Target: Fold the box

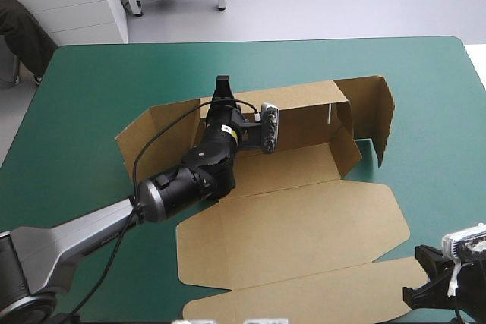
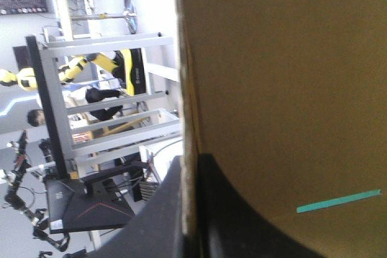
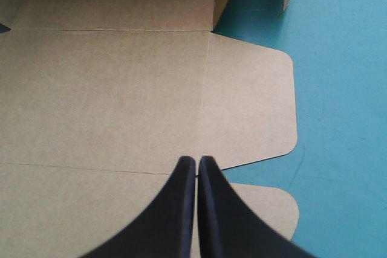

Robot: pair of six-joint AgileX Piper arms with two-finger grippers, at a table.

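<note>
box (image 1: 304,225): brown, far walls raised, front panels flat, middle of teal-green desk (image 1: 91,81) | left tool (image 2: 190,156): clamped on the far wall's top edge | right tool (image 3: 196,160): fingers pressed together, empty, at the near flaps

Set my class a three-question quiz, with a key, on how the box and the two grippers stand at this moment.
1. True or false: the box lies wholly flat on the teal-green cover.
2. The left gripper is shut on: A) the box's raised far wall; B) the flat lid; C) nothing.
3. Which gripper hangs shut and empty over the flat part of the box?
Key: 1 false, the walls on the far side stand raised. 2 A. 3 the right gripper.
</note>
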